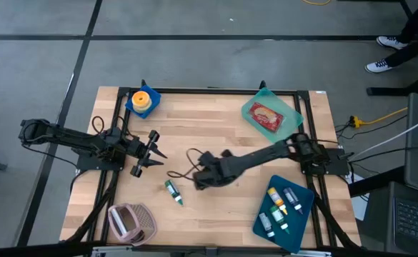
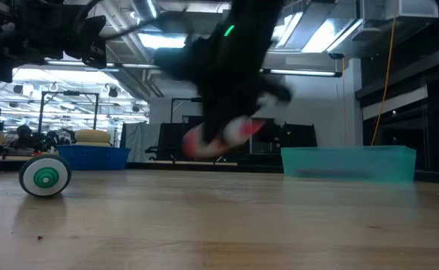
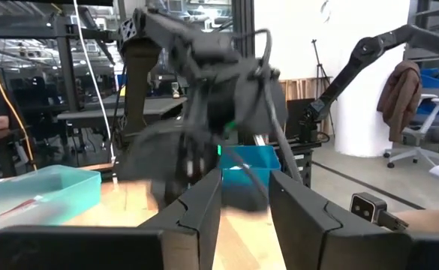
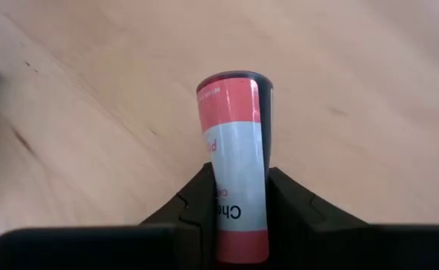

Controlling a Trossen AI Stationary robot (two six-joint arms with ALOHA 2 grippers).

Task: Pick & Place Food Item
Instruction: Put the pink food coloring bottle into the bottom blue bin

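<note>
While the left gripper [image 1: 151, 151] waits near the table's left side with its jaws a narrow gap apart, the right gripper [image 4: 238, 196] is out over the middle of the wooden table [image 1: 216, 121]. Its two dark fingers [image 4: 196, 202] are clamped on a red-and-white tube [image 4: 234, 157], pressing both sides. In the low view that tube [image 2: 223, 136] hangs clear of the tabletop, blurred under the arm. A teal tray [image 1: 293, 113] with a red meat pack [image 1: 266, 116] sits at the far right corner. A green-capped tube [image 1: 173, 193] lies near the front, just beside the right gripper. A blue tray [image 1: 303, 220] of tubes sits front right.
</note>
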